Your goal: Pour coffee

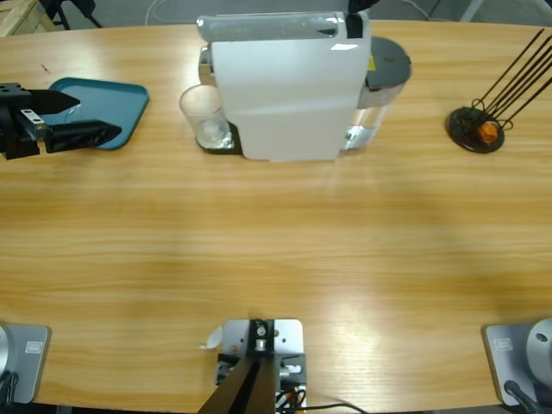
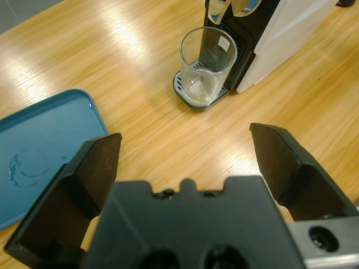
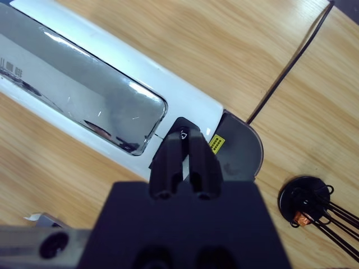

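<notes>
Left end effector (image 2: 185,154) hangs released, jaws spread wide, over the table (image 1: 276,250) beside the teal tray (image 1: 108,103). Clear glass (image 2: 207,64) stands on the drip grate of the white coffee machine (image 1: 289,86) under the spout (any coffee inside is too faint to tell). Right end effector (image 3: 185,151) is clenched, tips pressed on the machine's top by the chrome lid. Black capsule rack (image 1: 479,129) sits well apart.

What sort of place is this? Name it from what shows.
Probably a lab bench set up as a coffee station: a white capsule coffee machine with a clear glass on its drip tray, a teal tray, all on a long wooden table.
</notes>
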